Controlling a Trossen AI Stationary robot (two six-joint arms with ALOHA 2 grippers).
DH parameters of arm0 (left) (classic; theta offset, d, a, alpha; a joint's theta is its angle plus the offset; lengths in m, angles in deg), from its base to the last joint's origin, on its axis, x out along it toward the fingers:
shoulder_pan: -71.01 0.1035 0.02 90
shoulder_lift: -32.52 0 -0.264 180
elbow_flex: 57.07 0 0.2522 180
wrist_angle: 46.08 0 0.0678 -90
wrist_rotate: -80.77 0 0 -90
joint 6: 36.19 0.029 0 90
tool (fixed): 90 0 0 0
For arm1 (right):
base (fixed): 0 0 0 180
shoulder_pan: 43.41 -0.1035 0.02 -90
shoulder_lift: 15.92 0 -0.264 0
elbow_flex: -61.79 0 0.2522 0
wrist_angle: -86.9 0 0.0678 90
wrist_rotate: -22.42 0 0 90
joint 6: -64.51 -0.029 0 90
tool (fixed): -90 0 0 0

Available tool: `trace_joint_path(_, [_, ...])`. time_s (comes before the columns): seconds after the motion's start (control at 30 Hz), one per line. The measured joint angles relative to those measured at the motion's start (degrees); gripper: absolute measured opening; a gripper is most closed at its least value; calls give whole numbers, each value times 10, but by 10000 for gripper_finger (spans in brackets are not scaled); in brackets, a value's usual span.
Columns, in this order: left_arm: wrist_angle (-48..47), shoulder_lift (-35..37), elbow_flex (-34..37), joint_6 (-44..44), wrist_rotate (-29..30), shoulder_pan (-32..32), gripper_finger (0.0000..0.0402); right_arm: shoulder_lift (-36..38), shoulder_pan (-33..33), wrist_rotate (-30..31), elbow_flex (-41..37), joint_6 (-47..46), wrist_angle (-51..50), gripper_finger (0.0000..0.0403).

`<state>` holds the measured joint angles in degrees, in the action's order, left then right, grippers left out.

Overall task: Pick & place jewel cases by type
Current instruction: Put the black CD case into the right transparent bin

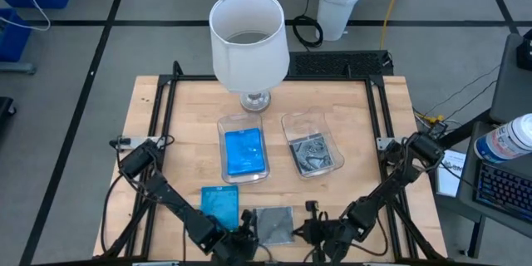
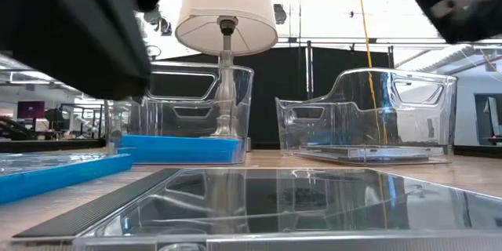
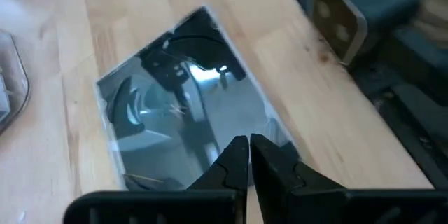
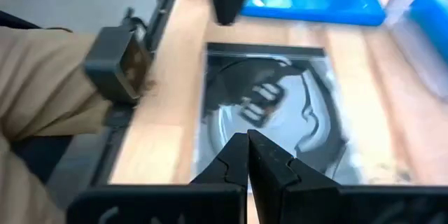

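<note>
A smoky grey jewel case (image 1: 273, 223) lies flat on the wood near the table's front edge, and a bright blue one (image 1: 219, 202) lies flat to its left. My left gripper (image 1: 248, 234) hovers at the grey case's left edge, fingers shut (image 3: 248, 155). My right gripper (image 1: 306, 231) hovers at its right edge, also shut (image 4: 246, 148). In the low view the grey case (image 2: 282, 204) lies with nothing on it, and both arms show only high up. Neither gripper holds anything.
Two clear trays stand mid-table: the left tray (image 1: 224, 125) holds blue cases, the right tray (image 1: 326, 137) holds grey ones. A white-shaded lamp (image 1: 249, 41) stands behind them. Black rails (image 1: 378, 116) frame the board. There is bare wood on both sides.
</note>
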<state>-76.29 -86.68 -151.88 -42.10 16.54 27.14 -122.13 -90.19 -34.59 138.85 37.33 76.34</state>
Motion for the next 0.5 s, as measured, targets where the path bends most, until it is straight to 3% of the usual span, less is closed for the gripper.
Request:
trace_joint_path(0.17, [-17, -6, 0, 1, 15, -17, 37, 1, 29, -1, 0, 18, -31, 0])
trace_joint_path(0.33, [-10, -7, 0, -13, 32, -19, 86, 1, 53, -1, 0, 8, -52, 0])
trace_joint_path(0.5, [1, -17, 0, -17, 8, -16, 139, 1, 71, -2, 0, 5, -68, 0])
